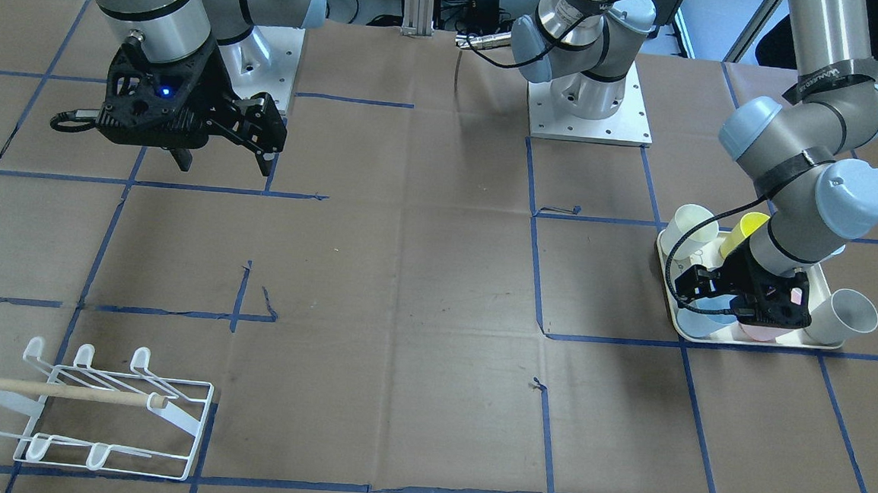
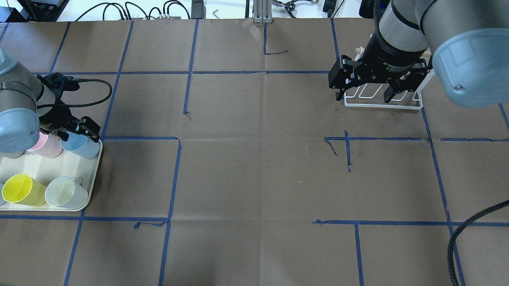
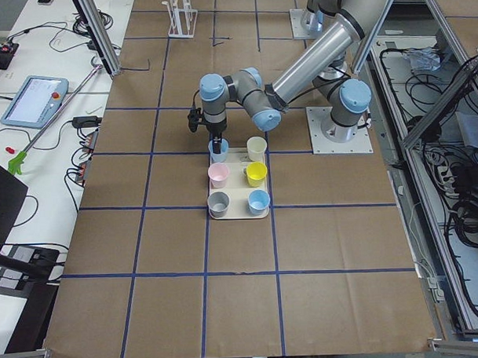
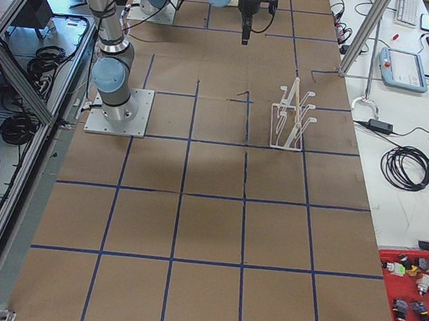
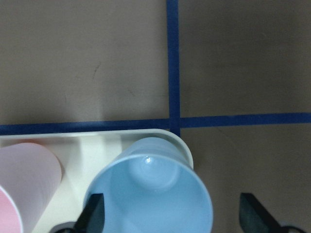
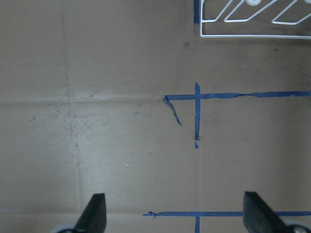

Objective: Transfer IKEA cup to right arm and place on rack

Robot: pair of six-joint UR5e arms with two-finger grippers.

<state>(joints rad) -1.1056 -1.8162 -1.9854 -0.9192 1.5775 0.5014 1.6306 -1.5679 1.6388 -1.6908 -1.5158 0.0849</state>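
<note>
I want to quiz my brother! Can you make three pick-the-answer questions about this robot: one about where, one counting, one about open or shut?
1. Where is the left gripper? A) over the rack B) over a blue cup at the tray's corner C) mid-table
2. How many cups are on the tray? A) six B) three C) nine
3. How is the right gripper? A) shut on a cup B) shut on the rack C) open, holding nothing
Answers: 1 B, its wrist camera looks into that cup; 2 A, two rows of three; 3 C, its fingers stand wide apart.
</note>
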